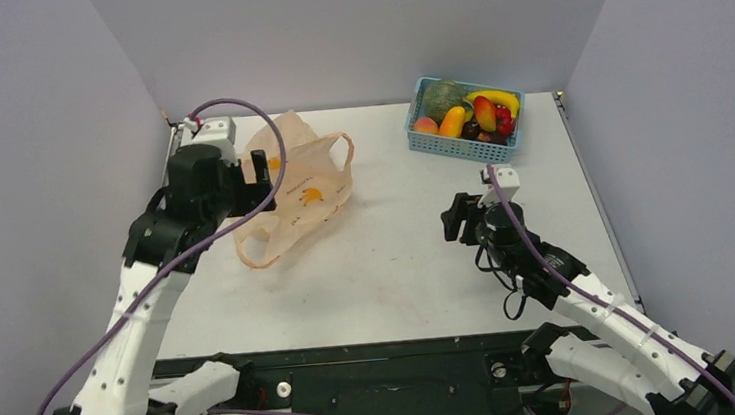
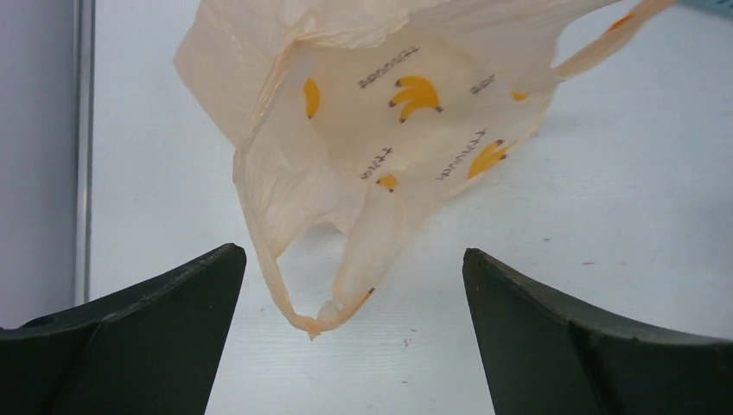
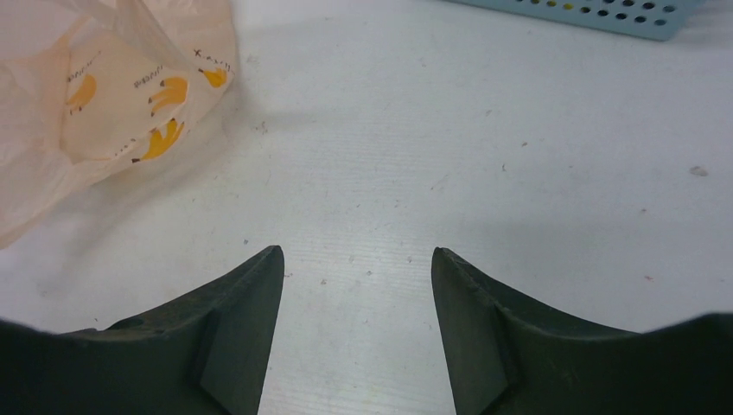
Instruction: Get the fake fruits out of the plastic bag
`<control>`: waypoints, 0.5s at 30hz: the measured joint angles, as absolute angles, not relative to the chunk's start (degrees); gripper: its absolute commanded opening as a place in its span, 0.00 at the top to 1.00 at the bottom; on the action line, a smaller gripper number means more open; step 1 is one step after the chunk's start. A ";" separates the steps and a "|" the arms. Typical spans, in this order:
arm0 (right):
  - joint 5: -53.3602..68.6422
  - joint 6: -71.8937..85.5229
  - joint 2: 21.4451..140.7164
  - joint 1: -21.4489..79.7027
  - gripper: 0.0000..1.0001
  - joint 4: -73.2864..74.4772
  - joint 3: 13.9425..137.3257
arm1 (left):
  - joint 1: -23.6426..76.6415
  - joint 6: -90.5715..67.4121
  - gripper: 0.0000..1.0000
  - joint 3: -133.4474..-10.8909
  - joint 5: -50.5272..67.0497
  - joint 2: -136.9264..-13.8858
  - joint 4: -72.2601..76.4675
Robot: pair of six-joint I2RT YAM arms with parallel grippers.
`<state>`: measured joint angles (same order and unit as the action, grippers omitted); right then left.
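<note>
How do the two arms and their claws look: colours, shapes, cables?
The left arm and right arm have white links with black joints and wrists. A purple cable follows each arm; the left one loops widely. The left claw and right claw each have two dark, matte, wedge-shaped fingers.

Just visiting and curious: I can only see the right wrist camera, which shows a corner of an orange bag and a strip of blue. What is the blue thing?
Observer: From above, it is a blue basket at the far right of the table. It holds fruit, including a green melon and a banana.
Operator: Is any fruit in the bag?
Observer: The left wrist camera looks through the plastic bag and shows only printed bananas, no fruit shapes.
Operator: Is the other claw holding it?
Observer: No. The left claw is open, with the bag's edge just ahead of it, not gripped.
</note>
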<state>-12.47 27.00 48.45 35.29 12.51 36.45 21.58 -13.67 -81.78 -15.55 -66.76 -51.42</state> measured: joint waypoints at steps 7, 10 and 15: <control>-18.24 26.24 36.01 35.22 0.27 24.64 42.46 | 21.58 -19.40 0.03 -77.73 -9.93 -47.33 -51.22; -19.51 25.36 29.63 35.24 0.16 28.80 44.36 | 21.58 -20.91 0.03 -76.20 -8.99 -41.32 -50.78; -23.20 24.18 20.71 35.24 0.15 33.76 49.63 | 21.58 -22.11 0.03 -76.88 -9.26 -36.32 -50.04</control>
<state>-23.20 24.18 20.71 35.24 33.76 49.63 21.58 -22.11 -76.88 -9.26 -36.32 -50.04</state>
